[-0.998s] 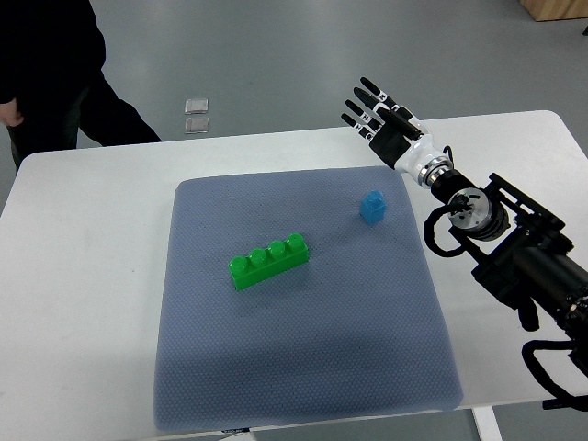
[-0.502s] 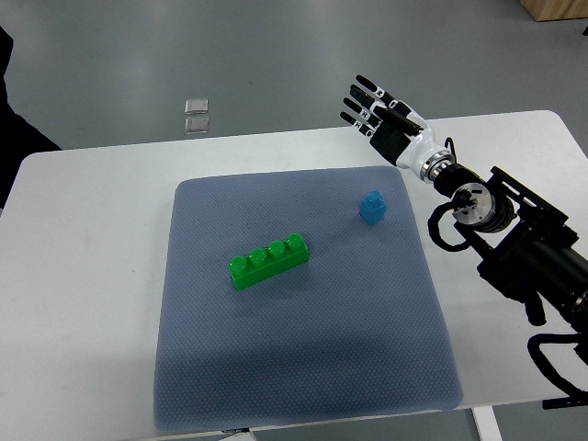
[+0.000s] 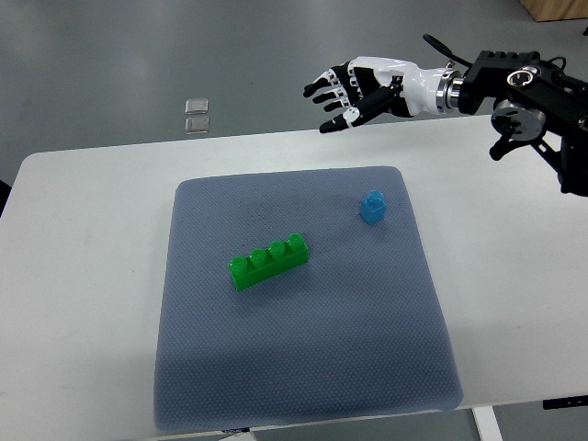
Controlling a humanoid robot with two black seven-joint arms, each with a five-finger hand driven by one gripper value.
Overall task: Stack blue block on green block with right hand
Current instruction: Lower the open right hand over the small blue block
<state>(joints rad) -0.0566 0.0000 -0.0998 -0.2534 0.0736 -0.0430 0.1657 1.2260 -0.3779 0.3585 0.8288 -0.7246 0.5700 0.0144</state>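
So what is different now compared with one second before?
The right hand rose and swung toward the picture's top left, its arm now coming in higher; fingers open, holding nothing. The person at the top left is gone. The blue block and green block stayed in place.

right hand (image 3: 354, 89) now higher and further left, beyond table's far edge, forearm swung horizontal, person gone from top-left

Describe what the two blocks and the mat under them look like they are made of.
Blue block and green block: probably moulded plastic, smooth with a slight sheen, studs on top. Mat: grey-blue, matte, with a fine dotted texture, likely fabric or foam rubber; the view cannot settle which.
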